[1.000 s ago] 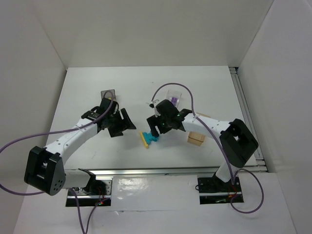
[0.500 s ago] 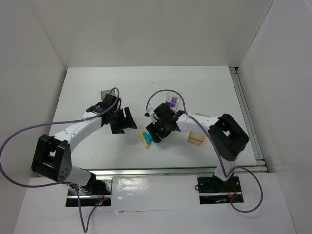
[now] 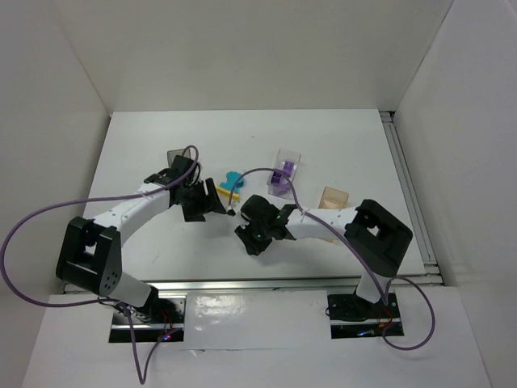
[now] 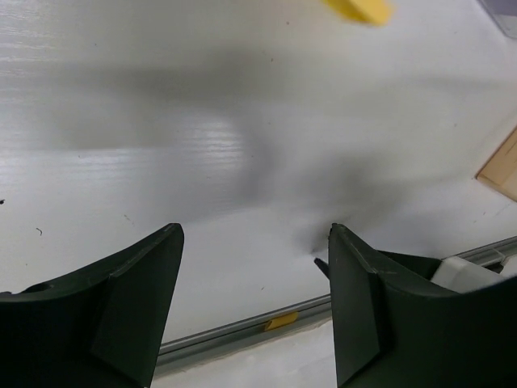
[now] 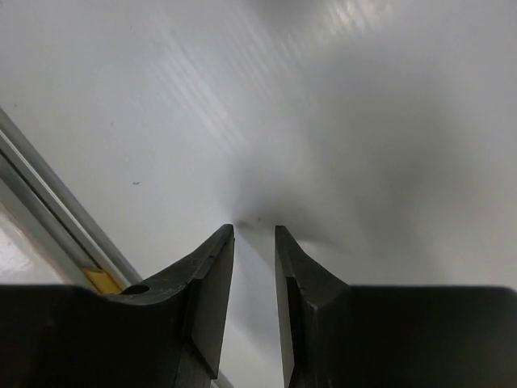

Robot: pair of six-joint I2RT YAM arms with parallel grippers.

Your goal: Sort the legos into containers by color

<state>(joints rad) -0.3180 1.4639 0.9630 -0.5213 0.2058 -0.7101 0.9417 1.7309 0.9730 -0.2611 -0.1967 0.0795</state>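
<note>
White tabletop (image 3: 339,137), left gripper (image 4: 254,234) spread wide just beside loose yellow plastic brick (image 3: 229,192) and teal plastic brick (image 3: 234,177), right gripper (image 5: 254,230) partly open near front edge, purple plastic bricks (image 3: 280,173) inside clear rectangular bin (image 3: 289,153)

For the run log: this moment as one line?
left end effector: open, empty | right end effector: partly open, empty | purple legos: in clear bin | teal lego, yellow lego: loose on table

Teal lego (image 3: 234,177) and yellow lego (image 3: 227,191) lie adjacent on the desk (image 3: 339,137). Purple legos (image 3: 281,172) rest inside the clear bin (image 3: 288,155), between dark grey bin (image 3: 176,153) and amber bin (image 3: 334,196).
</note>
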